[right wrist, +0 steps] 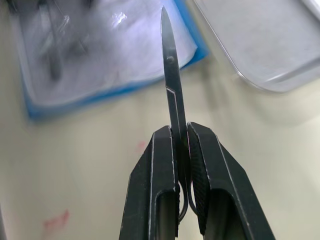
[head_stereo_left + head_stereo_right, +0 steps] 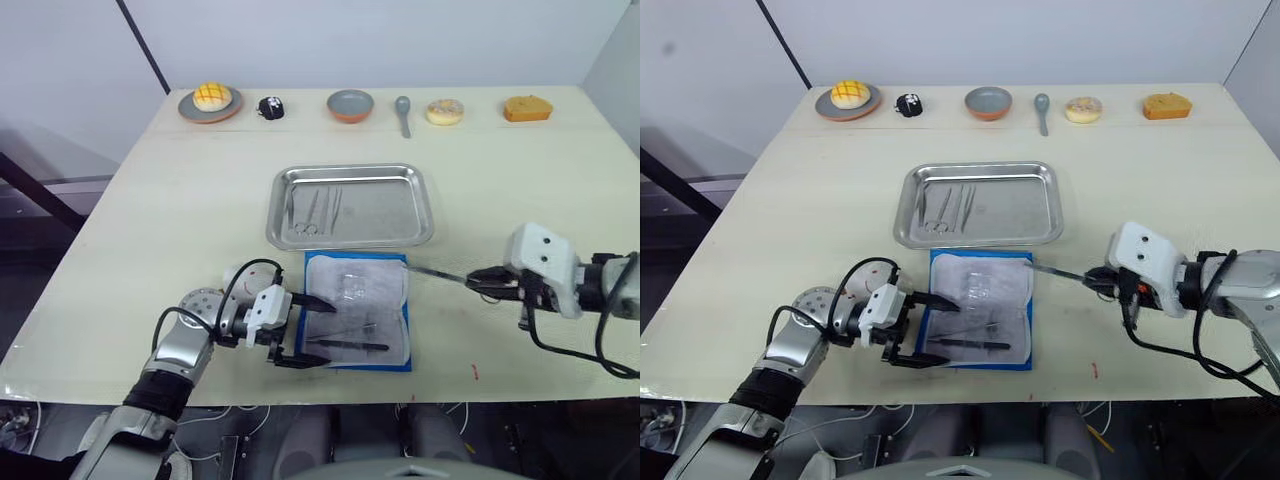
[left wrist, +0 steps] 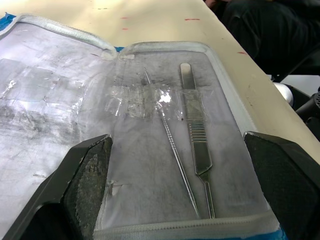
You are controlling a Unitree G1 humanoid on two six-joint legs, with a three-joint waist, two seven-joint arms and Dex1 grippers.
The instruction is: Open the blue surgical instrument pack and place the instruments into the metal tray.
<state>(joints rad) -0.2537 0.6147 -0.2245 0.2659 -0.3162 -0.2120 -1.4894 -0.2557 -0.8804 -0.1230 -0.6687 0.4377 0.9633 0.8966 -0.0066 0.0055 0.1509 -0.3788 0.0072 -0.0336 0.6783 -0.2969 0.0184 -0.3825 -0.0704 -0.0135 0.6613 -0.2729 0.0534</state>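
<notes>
1. Right tool (image 1: 181, 135) is clamped tight on a slim pair of scissors (image 1: 171, 90), the blades poking straight out past the fingertips and the ring handles tucked between the two black fingers.
2. That right tool hovers just to the right of the pack (image 2: 357, 322), with the scissor tip pointing at the pack's right edge, above the surface (image 2: 180, 220).
3. Left tool (image 2: 312, 335) is spread wide, one finger (image 3: 87, 182) near the pack's fold and the other at its near edge, straddling the pack's left side and gripping nothing.
4. The pack lies unfolded and flat just in front of the tray (image 2: 350, 205), blue border showing round a pale grey-white lining with a padded hem.
5. Inside the pack between the left tool's fingers: a thin needle-like probe (image 3: 172, 150) and a flat scalpel handle (image 3: 195, 140) with a ribbed grip, side by side, a patch of crinkled clear tape across their upper ends.
6. The tray is shiny steel, shallow, with rounded corners; four thin instruments (image 2: 318, 210) already lie in its left half.
7. Along the far edge behind the tray: a bun on a grey plate (image 2: 210, 105), a small black object, a grey bowl (image 2: 350, 104), a spoon (image 2: 403, 112), a doughnut and an orange cake piece.
</notes>
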